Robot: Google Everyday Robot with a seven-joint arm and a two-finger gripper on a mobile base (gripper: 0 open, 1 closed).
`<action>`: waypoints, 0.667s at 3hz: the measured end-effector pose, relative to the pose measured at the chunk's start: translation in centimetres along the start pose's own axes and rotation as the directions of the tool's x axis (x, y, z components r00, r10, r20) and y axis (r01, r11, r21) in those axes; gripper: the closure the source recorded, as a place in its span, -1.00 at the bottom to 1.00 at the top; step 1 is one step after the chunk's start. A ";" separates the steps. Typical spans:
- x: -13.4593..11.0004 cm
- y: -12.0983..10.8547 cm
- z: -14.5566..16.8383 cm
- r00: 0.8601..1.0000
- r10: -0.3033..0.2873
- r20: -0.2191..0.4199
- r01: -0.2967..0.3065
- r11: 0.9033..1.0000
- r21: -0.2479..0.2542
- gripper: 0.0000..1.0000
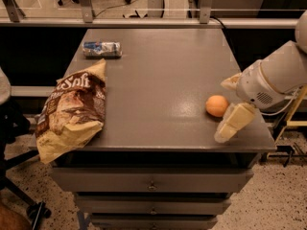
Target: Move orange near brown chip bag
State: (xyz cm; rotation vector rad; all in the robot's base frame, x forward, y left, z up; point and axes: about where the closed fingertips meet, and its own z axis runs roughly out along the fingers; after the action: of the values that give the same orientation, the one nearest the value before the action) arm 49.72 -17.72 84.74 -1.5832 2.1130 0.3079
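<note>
The orange (217, 105) lies on the grey table (158, 66) near its right front corner. The brown chip bag (72, 113), with white "Soft" lettering and tan edges, lies at the left front edge and hangs partly over it. My gripper (225, 110) is at the table's right edge, open, right beside the orange. One pale finger (231, 82) is behind the orange and the other finger (233, 122) is in front of it, to its right. The orange sits at the mouth of the open jaws, not held. The bag is far to the left of the orange.
A small blue-silver can (102, 49) lies on its side at the back left of the table. Drawers (152, 183) are below the tabletop. A rail (144, 22) runs behind the table. A yellow frame (292, 123) stands at the right.
</note>
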 end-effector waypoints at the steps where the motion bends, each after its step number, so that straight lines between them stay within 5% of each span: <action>1: -0.4 -0.1 0.8 1.000 -0.003 0.011 0.003 1.000 -0.006 -0.70; 2: -0.7 -0.1 1.3 1.000 -0.003 0.019 0.003 1.000 -0.008 -0.22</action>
State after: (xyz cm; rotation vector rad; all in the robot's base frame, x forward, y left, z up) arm 50.25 -16.59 83.97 -1.5821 2.0972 0.3301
